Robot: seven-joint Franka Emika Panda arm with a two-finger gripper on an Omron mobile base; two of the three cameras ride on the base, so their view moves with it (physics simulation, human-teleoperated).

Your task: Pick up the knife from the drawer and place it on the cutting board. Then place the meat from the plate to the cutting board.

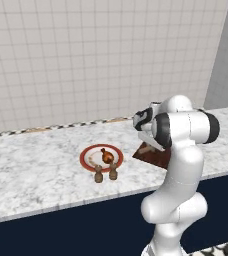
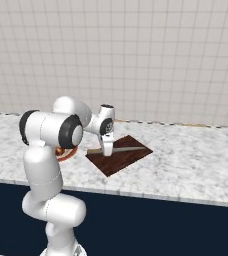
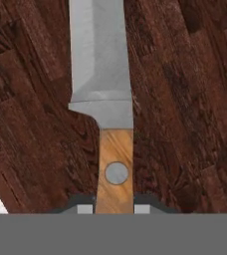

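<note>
The tool (image 3: 114,208) grips the knife (image 3: 105,99) by its wooden handle, low over the cutting board (image 2: 120,155). The meat (image 1: 106,156) sits on the plate (image 1: 88,156) on the worktop (image 1: 31,165).

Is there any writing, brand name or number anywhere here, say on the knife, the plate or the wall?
None can be read.
The knife bears a plain blade and a round rivet, no lettering.
The plate has a faint patterned ring, too small to make out, not text.
The cutting board, the two shakers and the tiled wall carry no marks.
</note>
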